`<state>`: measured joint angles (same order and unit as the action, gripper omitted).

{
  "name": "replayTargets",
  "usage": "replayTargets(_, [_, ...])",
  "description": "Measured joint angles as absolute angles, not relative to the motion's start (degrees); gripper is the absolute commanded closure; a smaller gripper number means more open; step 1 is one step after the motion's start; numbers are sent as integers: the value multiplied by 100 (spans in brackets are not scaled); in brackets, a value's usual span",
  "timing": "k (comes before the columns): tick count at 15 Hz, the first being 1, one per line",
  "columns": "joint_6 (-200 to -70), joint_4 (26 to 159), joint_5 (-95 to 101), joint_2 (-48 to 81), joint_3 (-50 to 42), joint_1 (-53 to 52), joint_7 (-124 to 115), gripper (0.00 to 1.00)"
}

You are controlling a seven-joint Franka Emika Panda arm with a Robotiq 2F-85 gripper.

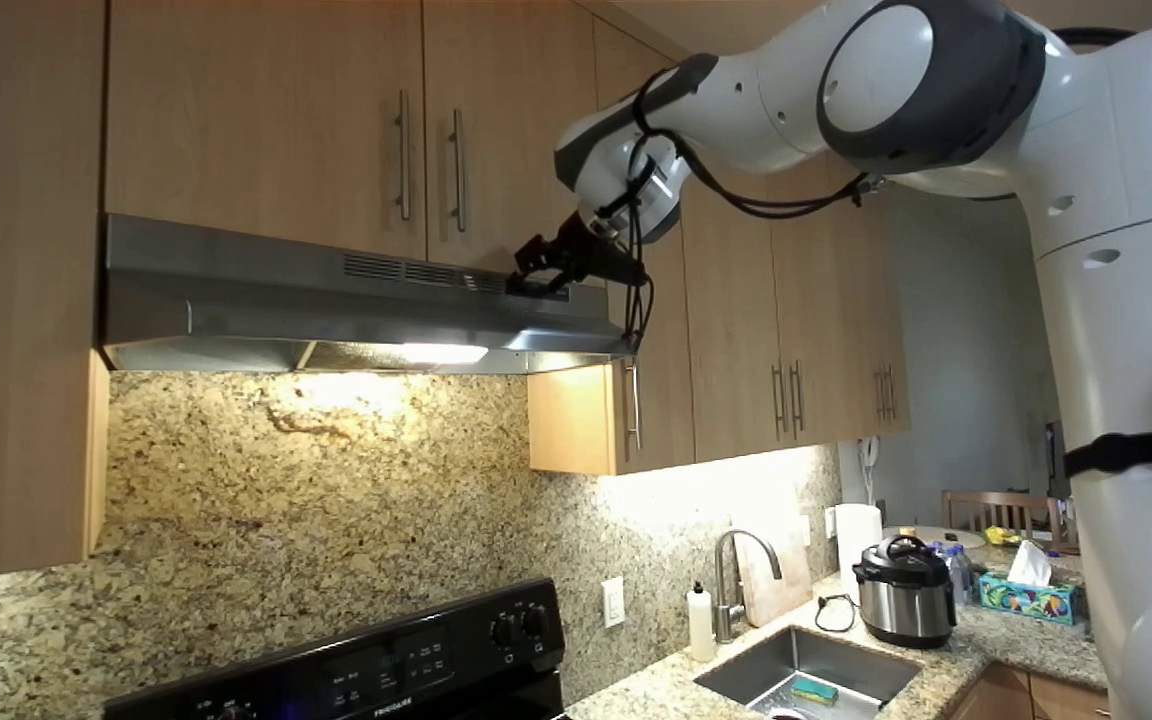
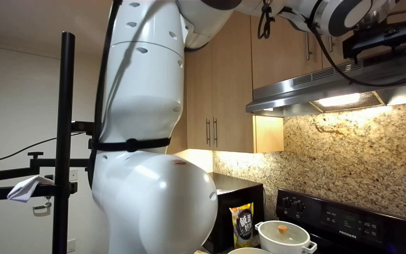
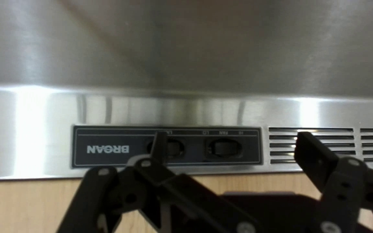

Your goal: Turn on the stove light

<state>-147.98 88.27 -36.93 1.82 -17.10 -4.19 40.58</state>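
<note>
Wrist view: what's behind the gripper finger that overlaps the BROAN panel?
The black control panel and a switch on it. The switch shows just right of the finger, small lettering above. The finger covers part of the switch's recess and some letters; those cannot be seen.

In an exterior view, the upper-left cabinets (image 1: 266, 120) are tan, the mid-left hood (image 1: 336, 310) steel-grey and the lower-left backsplash (image 1: 336, 480) speckled gold, brown and black.

We are in a kitchen: in an exterior view we find a range hood (image 1: 366, 300) near ten o'clock, the stove (image 1: 356, 665) at seven and a sink (image 1: 851, 665) at five. A lidded pot (image 2: 275, 246) stands at five in an exterior view.
</note>
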Motion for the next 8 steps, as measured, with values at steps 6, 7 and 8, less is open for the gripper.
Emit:
replayTargets(6, [-14866,9405,-2926,-275,-1275,8,3670,0])
replayTargets(7, [-14865,9507,-2789,-351,-1230,50,3581,0])
replayTargets(8, [-14865,9611,-2648,-429,-1199,80,3482,0])
